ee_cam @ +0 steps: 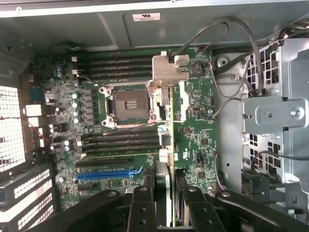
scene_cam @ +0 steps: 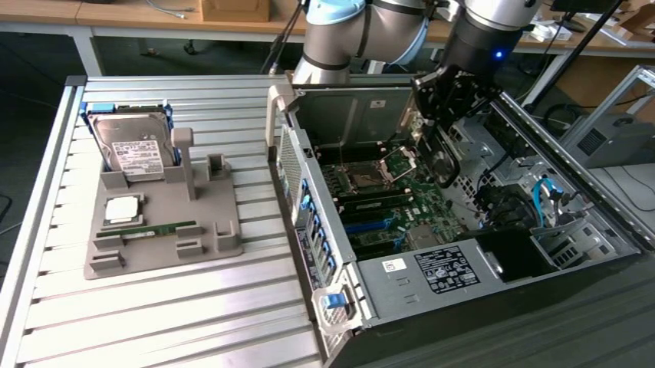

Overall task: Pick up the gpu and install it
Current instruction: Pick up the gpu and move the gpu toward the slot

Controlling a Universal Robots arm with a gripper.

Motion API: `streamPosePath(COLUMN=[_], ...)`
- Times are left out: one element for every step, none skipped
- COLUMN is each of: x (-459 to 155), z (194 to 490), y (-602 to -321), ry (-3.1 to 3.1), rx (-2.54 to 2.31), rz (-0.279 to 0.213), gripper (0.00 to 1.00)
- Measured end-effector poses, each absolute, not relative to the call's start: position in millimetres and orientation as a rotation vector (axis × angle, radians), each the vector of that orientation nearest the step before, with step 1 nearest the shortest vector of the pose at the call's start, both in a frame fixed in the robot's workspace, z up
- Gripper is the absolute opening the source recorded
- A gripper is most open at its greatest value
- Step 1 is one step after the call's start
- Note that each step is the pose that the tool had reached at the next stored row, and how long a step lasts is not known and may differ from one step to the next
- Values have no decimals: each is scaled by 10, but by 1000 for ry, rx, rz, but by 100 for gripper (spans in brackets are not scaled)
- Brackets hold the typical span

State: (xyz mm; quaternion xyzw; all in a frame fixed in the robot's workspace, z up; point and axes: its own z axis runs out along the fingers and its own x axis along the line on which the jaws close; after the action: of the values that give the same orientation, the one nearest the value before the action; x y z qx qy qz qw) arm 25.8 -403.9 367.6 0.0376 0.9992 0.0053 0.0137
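Above the motherboard (ee_cam: 198,140) in the open computer case (scene_cam: 338,115), the end effector (ee_cam: 166,212) clamps the gpu (ee_cam: 172,125) on edge. The card's long axis points away from the fingers toward the board, with its metal bracket (ee_cam: 169,70) farthest, beside the CPU socket (ee_cam: 128,104).

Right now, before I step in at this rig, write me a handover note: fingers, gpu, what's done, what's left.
Gripper: fingers shut on the gpu, which is held edge-on.
Where: inside the open computer case, over the motherboard, next to the empty CPU socket.
Done: the gpu is picked up and off the tray, which holds the hard drive and the RAM stick.
Left: installation. The gpu is not yet seated in a slot.
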Motion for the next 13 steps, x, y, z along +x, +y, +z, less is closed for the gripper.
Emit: streamPosePath(x=[258,258,258,258,258,258,258,258,258,258,258,258,258], z=[3671,3667,3664,3660,3656,3652,3647,3643,3638,3634,3627,3622,3618], y=[-4039,-4039,-4039,-4039,-4039,-4039,-4039,-4039,-4039,-4039,-4039,-4039,-4039], ry=[3112,3112,3112,3112,3112,3112,3112,3112,3112,3112,3112,3112,3112], rx=[117,117,117,117,117,117,117,117,117,117,117,117,117], rz=[17,16,16,16,16,16,17,16,16,16,16,16,17], gripper=[27,27,27,27,27,27,27,27,27,27,27,27,27])
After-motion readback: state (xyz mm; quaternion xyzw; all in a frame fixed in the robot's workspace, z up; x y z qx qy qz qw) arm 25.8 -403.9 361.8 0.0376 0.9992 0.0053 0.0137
